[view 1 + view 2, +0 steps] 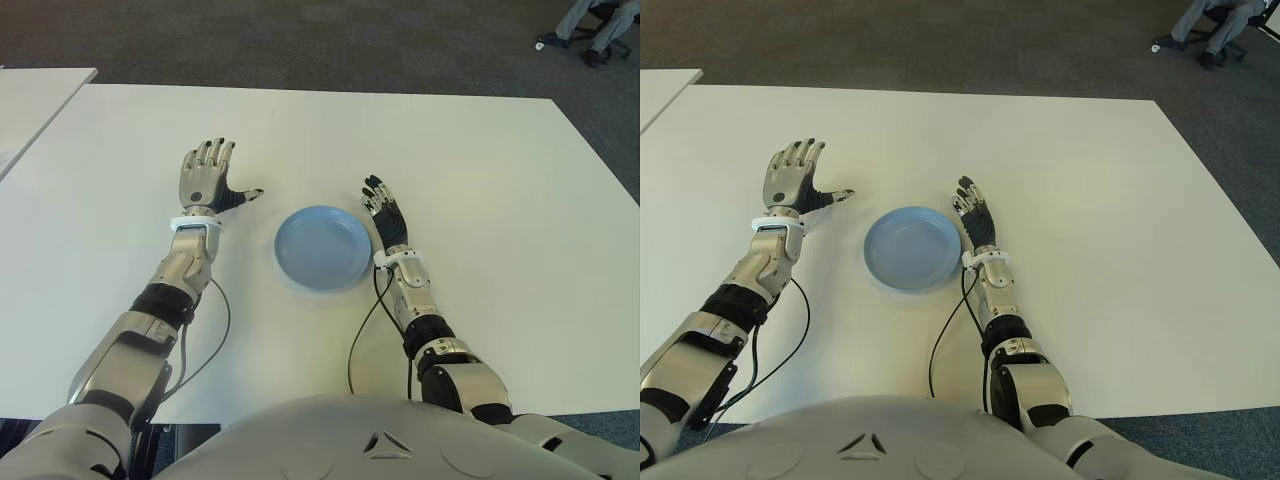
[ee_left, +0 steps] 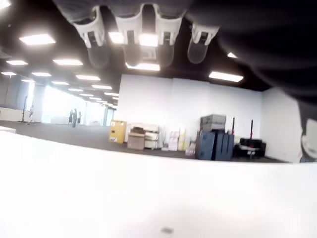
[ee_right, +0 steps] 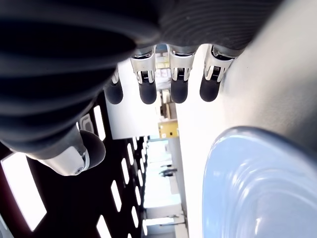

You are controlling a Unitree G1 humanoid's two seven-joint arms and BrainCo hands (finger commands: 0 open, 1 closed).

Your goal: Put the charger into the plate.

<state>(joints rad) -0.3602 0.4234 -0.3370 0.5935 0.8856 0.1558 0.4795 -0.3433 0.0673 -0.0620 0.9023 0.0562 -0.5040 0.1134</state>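
A light blue plate [image 1: 322, 246] sits on the white table [image 1: 480, 180] between my two hands, and nothing lies in it. No charger shows in any view. My left hand [image 1: 207, 172] is to the plate's left, palm down, fingers spread and holding nothing. My right hand [image 1: 385, 212] is just beside the plate's right rim, turned on its edge, fingers straight and empty. The right wrist view shows the plate's rim [image 3: 247, 178] close to that hand's extended fingers [image 3: 148, 91].
A second white table [image 1: 30, 100] stands at the far left. Dark carpet lies beyond the table's far edge, with a person's legs and a chair base [image 1: 590, 30] at the far right corner. Thin black cables [image 1: 365, 330] run along my forearms over the table.
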